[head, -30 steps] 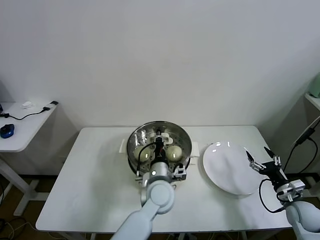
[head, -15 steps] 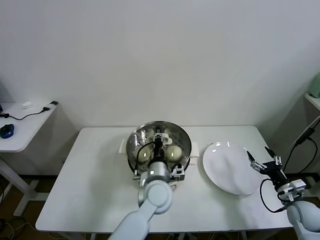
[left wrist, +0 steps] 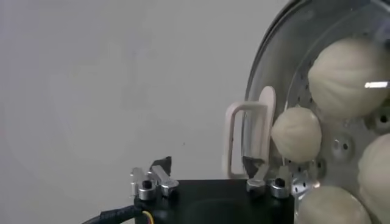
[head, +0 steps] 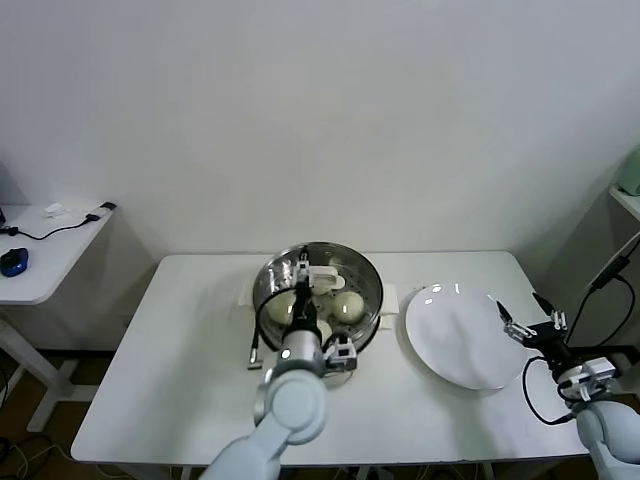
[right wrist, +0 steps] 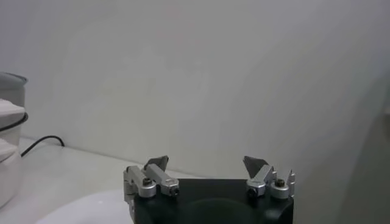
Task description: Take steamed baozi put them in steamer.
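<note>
Baozi [left wrist: 296, 134] all lie in the steamer [head: 366, 282] — plate [head: 455, 340] bare; left gripper [head: 276, 302] and right gripper [head: 528, 315] both spread, empty.

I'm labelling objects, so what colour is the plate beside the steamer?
Plain white plate; the head view shows it best.

1. The steamer [head: 318, 285] stands on the table [head: 180, 370], toward its rear middle.
2. The plate [head: 462, 336] lies just right of the steamer.
3. The steamed baozi [left wrist: 296, 134] sit inside the steamer; probably four, the head view being partly blocked.
4. The left gripper [head: 281, 304] hangs over the steamer's front-left rim.
5. The right gripper [head: 531, 320] is at the plate's right edge.
6. A side table [head: 40, 262] stands far left.
</note>
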`<state>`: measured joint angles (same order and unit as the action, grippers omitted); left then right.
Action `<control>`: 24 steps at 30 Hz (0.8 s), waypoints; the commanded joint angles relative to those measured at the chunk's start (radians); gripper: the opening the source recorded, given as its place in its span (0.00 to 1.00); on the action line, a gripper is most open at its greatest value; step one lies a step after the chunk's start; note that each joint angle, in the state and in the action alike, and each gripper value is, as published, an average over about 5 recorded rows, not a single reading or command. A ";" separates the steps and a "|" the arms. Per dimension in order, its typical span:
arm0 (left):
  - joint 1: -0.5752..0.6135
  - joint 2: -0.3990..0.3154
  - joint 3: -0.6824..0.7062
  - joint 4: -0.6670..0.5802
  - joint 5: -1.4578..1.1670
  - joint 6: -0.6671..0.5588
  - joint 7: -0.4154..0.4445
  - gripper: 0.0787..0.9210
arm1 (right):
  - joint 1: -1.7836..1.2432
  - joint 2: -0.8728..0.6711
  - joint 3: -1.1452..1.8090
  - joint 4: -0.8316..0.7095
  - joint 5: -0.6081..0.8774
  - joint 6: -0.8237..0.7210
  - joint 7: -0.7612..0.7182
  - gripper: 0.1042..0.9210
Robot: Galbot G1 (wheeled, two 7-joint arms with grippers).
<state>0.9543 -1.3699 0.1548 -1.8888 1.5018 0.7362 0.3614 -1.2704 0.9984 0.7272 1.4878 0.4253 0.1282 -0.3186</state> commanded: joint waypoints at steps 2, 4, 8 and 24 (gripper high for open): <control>0.109 0.196 -0.011 -0.279 -0.255 0.040 -0.090 0.84 | -0.002 0.004 0.010 0.016 -0.011 -0.050 0.010 0.88; 0.148 0.228 -0.036 -0.315 -0.290 0.028 -0.130 0.87 | -0.003 0.007 0.014 0.022 -0.025 -0.063 0.008 0.88; 0.232 0.265 -0.138 -0.333 -0.430 -0.035 -0.273 0.88 | -0.007 0.015 0.026 0.041 -0.038 -0.086 0.015 0.88; 0.496 0.151 -0.818 -0.185 -1.499 -0.633 -0.523 0.88 | -0.039 0.071 0.054 0.115 -0.113 -0.131 0.075 0.88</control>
<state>1.2558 -1.1448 -0.2195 -2.1469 0.7205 0.5544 -0.0210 -1.2983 1.0451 0.7710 1.5674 0.3715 0.0303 -0.2731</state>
